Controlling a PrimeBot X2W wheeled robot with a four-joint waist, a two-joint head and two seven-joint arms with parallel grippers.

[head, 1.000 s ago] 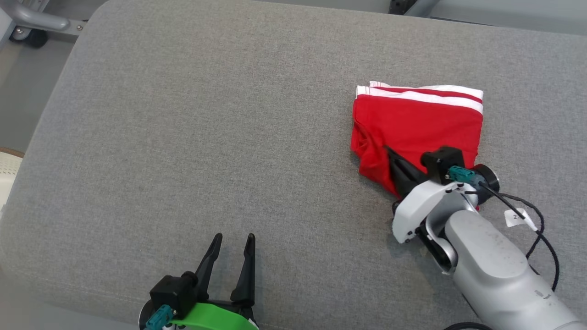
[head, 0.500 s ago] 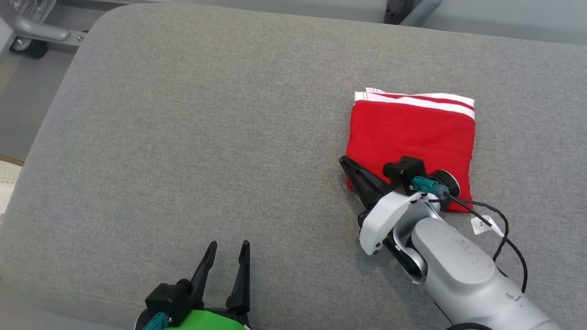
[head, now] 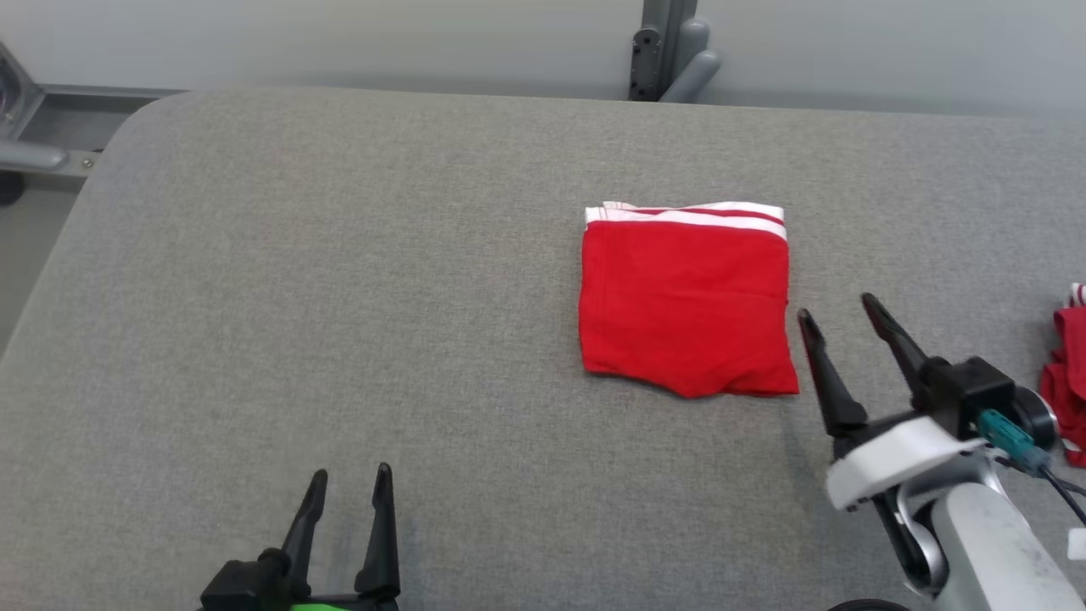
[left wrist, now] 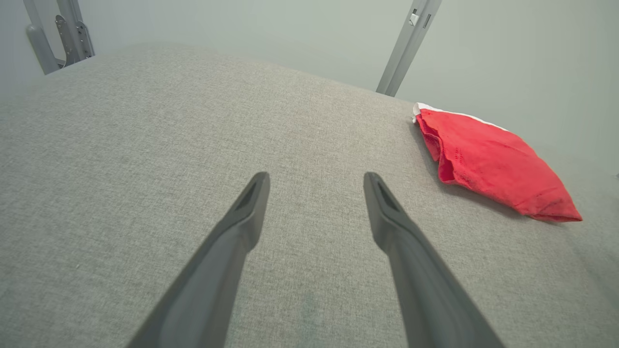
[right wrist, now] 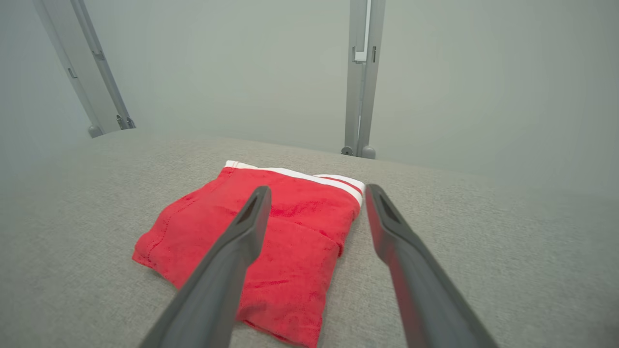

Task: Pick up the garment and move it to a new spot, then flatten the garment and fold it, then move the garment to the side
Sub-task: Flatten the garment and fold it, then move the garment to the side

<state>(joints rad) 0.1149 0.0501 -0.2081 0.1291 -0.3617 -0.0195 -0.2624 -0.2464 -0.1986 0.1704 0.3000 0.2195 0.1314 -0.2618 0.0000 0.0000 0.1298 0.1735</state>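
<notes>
The garment (head: 683, 305) lies folded into a near square in the right half of the worktop (head: 339, 297), well in from the far edge, with its white-striped band toward that edge. Its near edge is slightly uneven and puffed where the layers stack.

The right gripper (head: 835, 306) sits just beside the garment's near right corner, apart from it. Its fingers are spread and hold nothing. The left gripper (head: 350, 471) hangs over the near edge, left of centre and well away from the garment, jaws likewise spread and empty. A second red cloth (head: 1071, 373) shows toward the right edge of the worktop.

Judging by how it lies, the fold looks done and only the move to the side is left.

The garment should be light, soft and limp, with no stiffness to keep its shape. A pinch on the top layer alone would likely peel the fold open. The better hold seems to be at a folded side edge or a near corner, with one finger slid under the whole stack and the other on top, so all layers lift together. The worktop's woven cover probably grips the cloth, so dragging may ruck the bottom layer. Lifting it clear looks safer.
</notes>
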